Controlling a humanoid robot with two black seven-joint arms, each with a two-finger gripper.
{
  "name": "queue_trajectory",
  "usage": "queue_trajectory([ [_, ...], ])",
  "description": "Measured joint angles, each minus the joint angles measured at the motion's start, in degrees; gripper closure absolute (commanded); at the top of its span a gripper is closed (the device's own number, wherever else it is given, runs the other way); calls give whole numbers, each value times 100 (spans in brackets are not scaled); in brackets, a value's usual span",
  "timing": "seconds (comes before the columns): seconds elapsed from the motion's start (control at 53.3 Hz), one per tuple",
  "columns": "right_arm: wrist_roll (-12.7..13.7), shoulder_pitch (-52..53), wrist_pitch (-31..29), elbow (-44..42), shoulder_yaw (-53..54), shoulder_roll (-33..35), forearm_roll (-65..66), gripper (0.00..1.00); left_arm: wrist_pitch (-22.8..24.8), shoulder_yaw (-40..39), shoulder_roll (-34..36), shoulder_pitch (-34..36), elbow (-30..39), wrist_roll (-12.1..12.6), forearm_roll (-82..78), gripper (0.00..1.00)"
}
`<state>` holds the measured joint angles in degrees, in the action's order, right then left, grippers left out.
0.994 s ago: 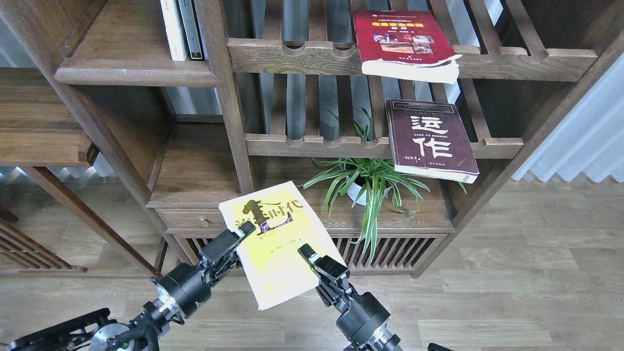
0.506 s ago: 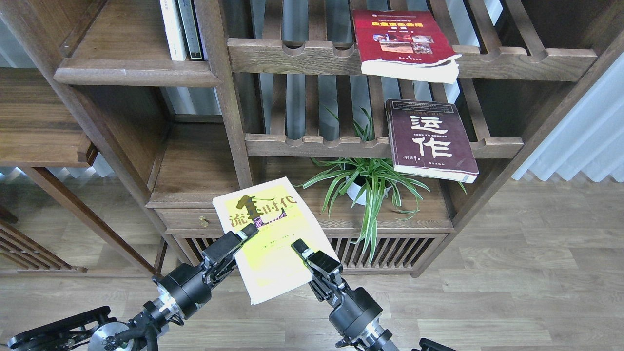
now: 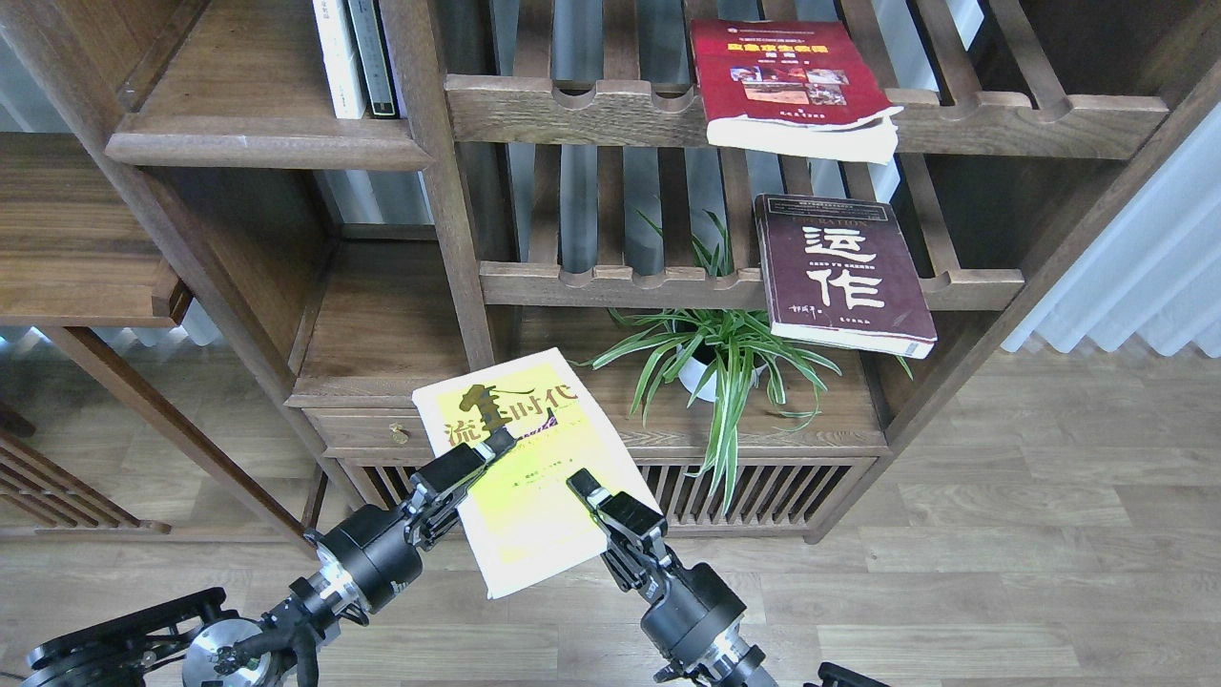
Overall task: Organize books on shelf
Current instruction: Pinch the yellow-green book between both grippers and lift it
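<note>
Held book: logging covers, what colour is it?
Yellow-green book, dark title characters; head view shows it.

A home study: wooden bookcase (image 3: 420,210), potted plant (image 3: 715,353), curtains (image 3: 1135,258).

A yellow-green paperback (image 3: 534,477) bore dark characters; a dark maroon paperback (image 3: 844,272) carried big white characters; a red paperback (image 3: 787,81) showed a yellow title and photos above dark-brown wooden shelving (image 3: 258,138).

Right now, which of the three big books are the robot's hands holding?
The yellow-green book, held between the left gripper and right gripper. The red book and the maroon book lie on slatted racks, untouched.
</note>
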<state>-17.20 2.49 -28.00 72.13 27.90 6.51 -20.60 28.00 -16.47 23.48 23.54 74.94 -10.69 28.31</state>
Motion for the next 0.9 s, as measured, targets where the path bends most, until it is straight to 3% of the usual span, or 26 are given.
queue_trajectory([
  [0.094, -2, 2, 0, -1, 3, -5, 0, 93, 1, 21, 0, 7, 2, -6, -3, 93],
  [0.506, 1, 11, 0, -75, 106, -3, -1, 90, -1, 38, -76, 20, 4, -17, -60, 94],
  [0.563, -1, 10, 0, -76, 106, 0, -5, 76, -1, 40, -82, 23, 4, -21, -62, 93],
  [0.694, -13, 9, 0, -78, 56, 0, -10, 61, -1, 62, -89, 23, -5, -27, -76, 93],
  [0.9, -7, -3, 0, -78, 24, -10, 2, 27, -1, 20, -77, 12, -36, -34, -80, 93],
])
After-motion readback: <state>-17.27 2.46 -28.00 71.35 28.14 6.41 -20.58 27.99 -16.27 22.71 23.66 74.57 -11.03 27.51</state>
